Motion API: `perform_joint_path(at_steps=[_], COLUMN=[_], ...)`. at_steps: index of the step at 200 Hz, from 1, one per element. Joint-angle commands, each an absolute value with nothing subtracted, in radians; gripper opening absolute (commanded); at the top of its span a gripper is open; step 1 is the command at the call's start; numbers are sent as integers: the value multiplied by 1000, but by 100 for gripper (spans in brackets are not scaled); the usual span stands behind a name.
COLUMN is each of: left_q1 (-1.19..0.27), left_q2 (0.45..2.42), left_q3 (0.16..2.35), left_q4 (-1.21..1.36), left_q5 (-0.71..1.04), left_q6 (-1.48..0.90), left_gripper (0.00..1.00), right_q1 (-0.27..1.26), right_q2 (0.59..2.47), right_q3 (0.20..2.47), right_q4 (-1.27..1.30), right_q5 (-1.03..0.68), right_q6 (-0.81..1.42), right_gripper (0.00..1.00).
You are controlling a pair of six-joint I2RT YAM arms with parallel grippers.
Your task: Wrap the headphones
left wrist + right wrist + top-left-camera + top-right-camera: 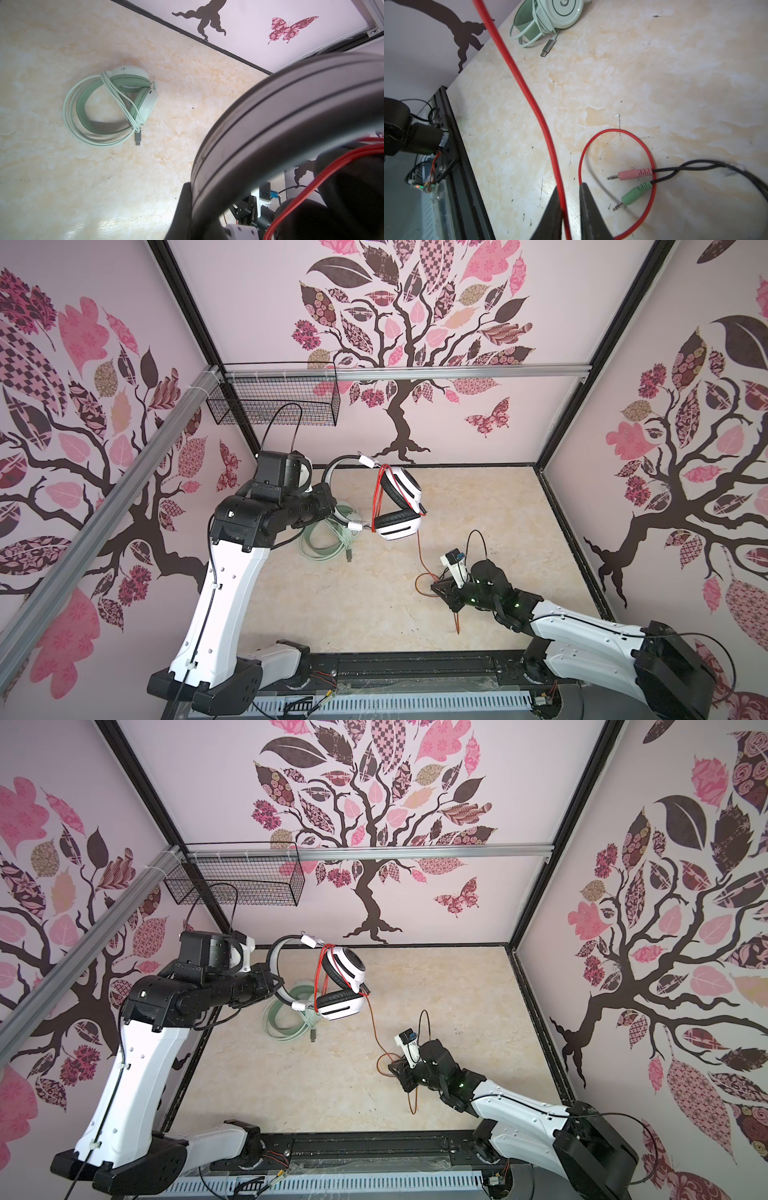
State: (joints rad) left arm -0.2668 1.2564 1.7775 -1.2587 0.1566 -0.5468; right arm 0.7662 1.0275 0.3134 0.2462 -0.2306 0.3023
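The white and black headphones (401, 489) hang above the table, and my left gripper (331, 506) is shut on their headband (270, 124). One dark finger (181, 209) shows beside the band in the left wrist view. Orange-red cable (379, 497) is looped round the earcups, and its tail (376, 1036) drops to my right gripper (440, 589), low over the table. In the right wrist view the right gripper (569, 187) is slightly open with the cable (542, 124) running loosely between its fingers. Pink (633, 173) and green (635, 192) plugs lie beside it. The mint-green headphones (328, 539) lie on the table with their cable coiled round them.
A black wire basket (274, 402) hangs on the back wall at the left. The grey USB plug (548, 48) of the green cable points toward the table's front edge. Black frame rails edge the marble-patterned table (353, 605).
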Motion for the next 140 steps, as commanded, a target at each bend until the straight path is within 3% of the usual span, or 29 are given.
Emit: perform_joint_path(at_steps=[1, 25, 43, 90, 140], left_q1=[-262, -262, -261, -261, -258], left_q2=[1247, 1249, 1249, 1265, 1301], left_q3=[1849, 1850, 1850, 1868, 1885], left_q4=[-1196, -1197, -1196, -1193, -1120], left_q5=[196, 196, 197, 200, 313], left_q6=[-571, -574, -576, -594, -698], left_gripper=[0, 0, 0, 0, 0], right_q1=[763, 764, 763, 764, 778], right_q2=[1004, 998, 994, 1010, 1153], right_q3=[302, 298, 296, 300, 387], right_q4=[224, 222, 221, 226, 265], right_q5=[-241, -242, -247, -241, -264], right_q6=[303, 305, 305, 313, 343], right_gripper=[20, 18, 0, 0, 0])
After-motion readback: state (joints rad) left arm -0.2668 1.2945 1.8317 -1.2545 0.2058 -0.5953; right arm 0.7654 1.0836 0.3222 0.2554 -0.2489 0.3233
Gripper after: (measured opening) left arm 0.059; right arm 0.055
